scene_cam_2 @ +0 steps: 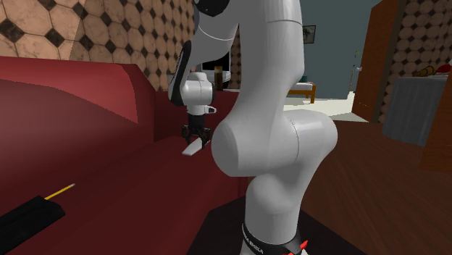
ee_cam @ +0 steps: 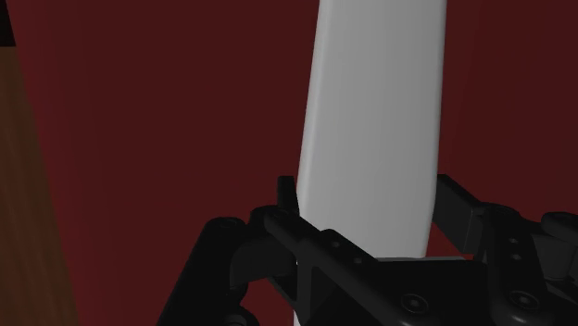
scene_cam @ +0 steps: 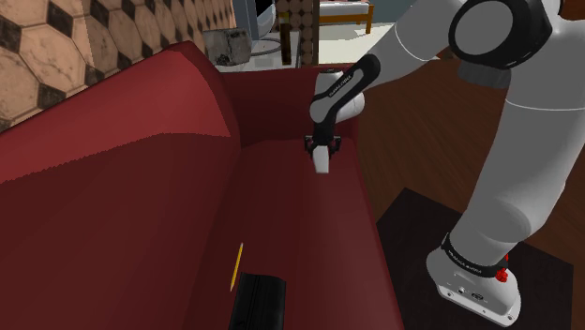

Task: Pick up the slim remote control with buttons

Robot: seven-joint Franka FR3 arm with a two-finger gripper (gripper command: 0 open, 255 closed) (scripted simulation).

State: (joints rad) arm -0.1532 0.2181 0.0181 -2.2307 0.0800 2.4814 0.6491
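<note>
Dark red upholstery runs across your workspace: a sofa (scene_cam: 141,187) against a wall of patterned tiles, with the arm reaching over its seat from the stand.

The grasp looks done. Your gripper (scene_cam: 323,143) is clenched on the remote (scene_cam: 322,161), a slim, plain white bar with no buttons visible on the face turned to the cameras. In the wrist view the two black fingers (ee_cam: 289,199) press against its long sides near one end, and the rest of it sticks out beyond them over red cushion. In the second exterior view it hangs tilted under the hand and seems clear of the seat, though you cannot be sure of the gap from these angles.

What is left, by my reading, is to raise it plainly off the sofa and keep it steady. With the grip so near one end, watch for the remote pivoting or slipping.

A black object (scene_cam: 258,300) and a thin yellow stick (scene_cam: 236,265) lie well apart from it on the seat.
</note>
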